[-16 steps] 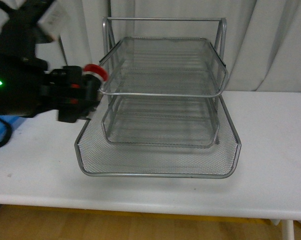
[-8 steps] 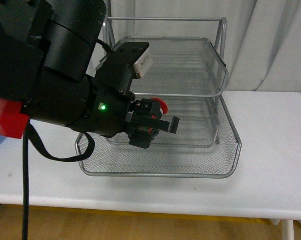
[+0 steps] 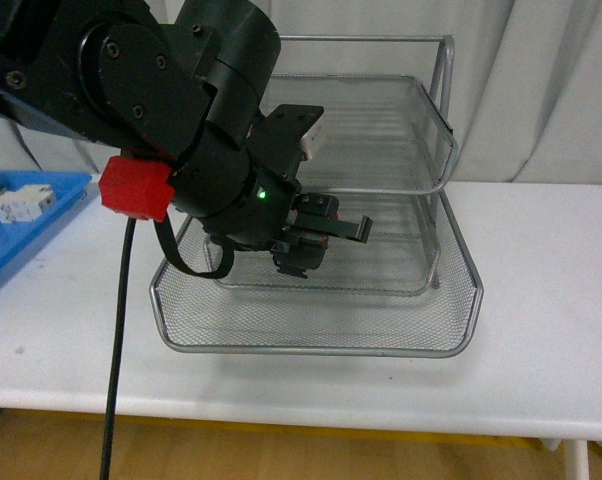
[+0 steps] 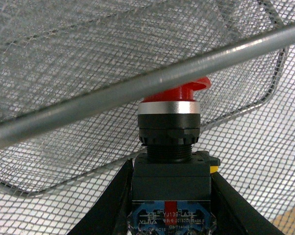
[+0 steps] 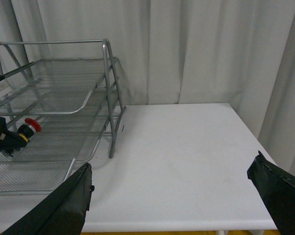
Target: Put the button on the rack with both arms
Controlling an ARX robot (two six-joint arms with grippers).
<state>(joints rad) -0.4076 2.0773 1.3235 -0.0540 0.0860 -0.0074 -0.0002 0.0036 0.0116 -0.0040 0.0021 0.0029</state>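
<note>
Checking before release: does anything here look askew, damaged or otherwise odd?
Nothing stands out. The rack stands square with its mesh tiers undented, and the left gripper holds the button cleanly by its body, red cap pointing into the rack.

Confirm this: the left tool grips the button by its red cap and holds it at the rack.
Not quite. The left tool grips the button by its dark body, not its red cap, which sticks out free. It does hold it at the rack. The left wrist view shows this.
</note>
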